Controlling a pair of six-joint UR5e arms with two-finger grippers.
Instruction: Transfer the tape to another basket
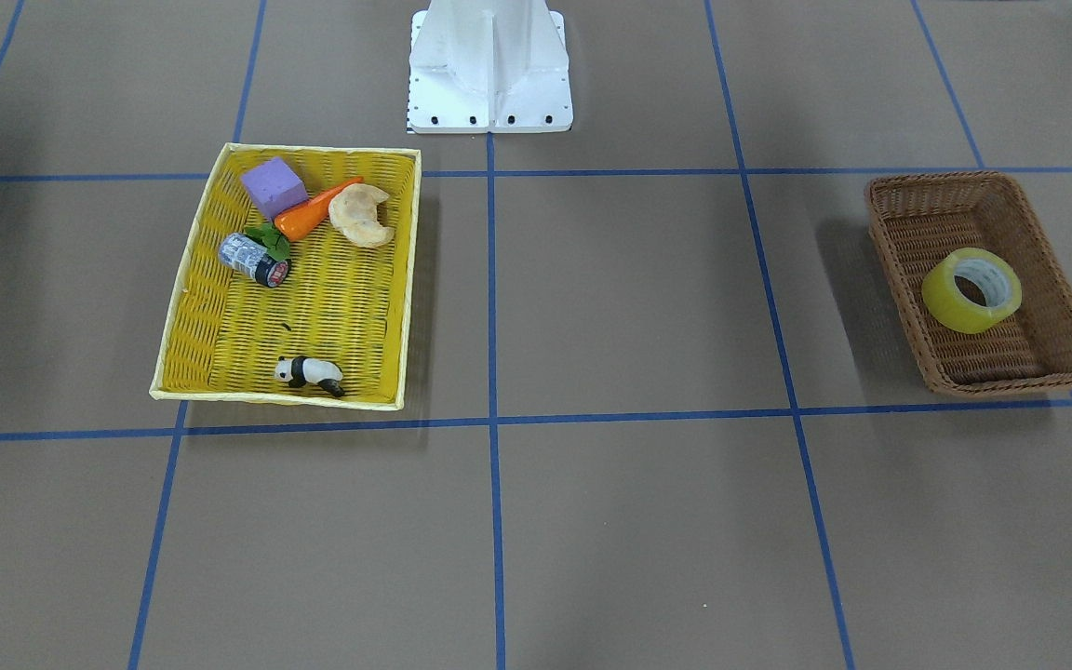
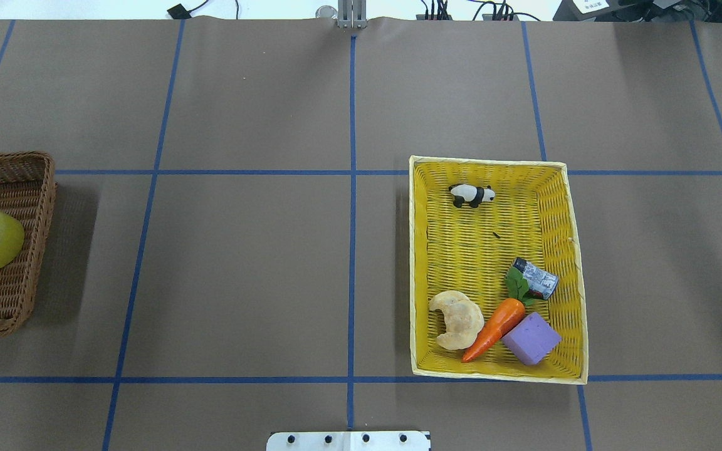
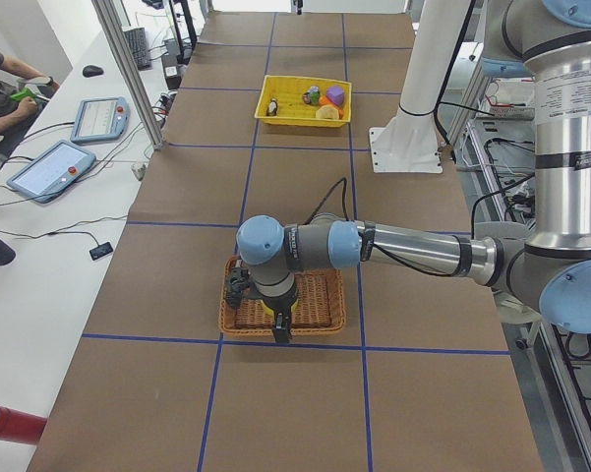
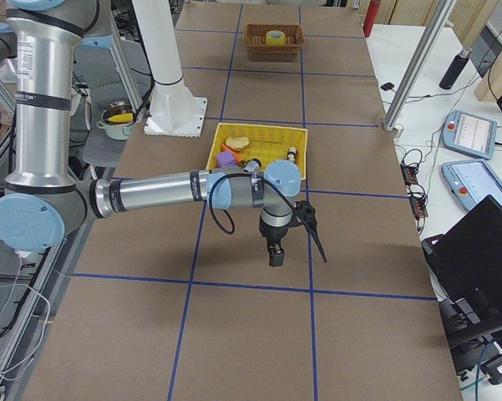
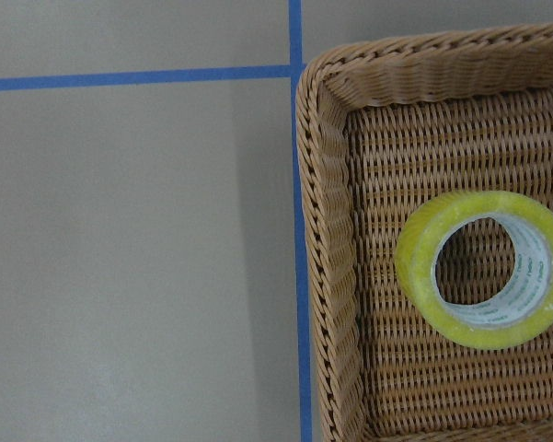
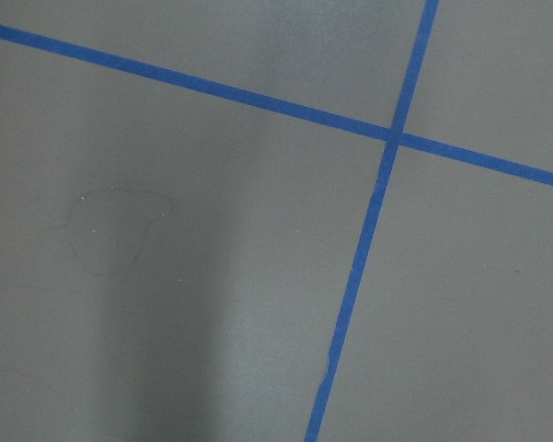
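Finding the yellow packing tape lying flat on the floor of the brown wicker basket, roughly midway along it. Seeing the left gripper hanging above that basket, seemingly right over the tape and clear of it. Not being able to tell how far its jaws are parted. Spotting the right gripper well apart from the basket, with its jaw spread likewise not readable. Noting the yellow woven basket sitting well apart from the wicker one.
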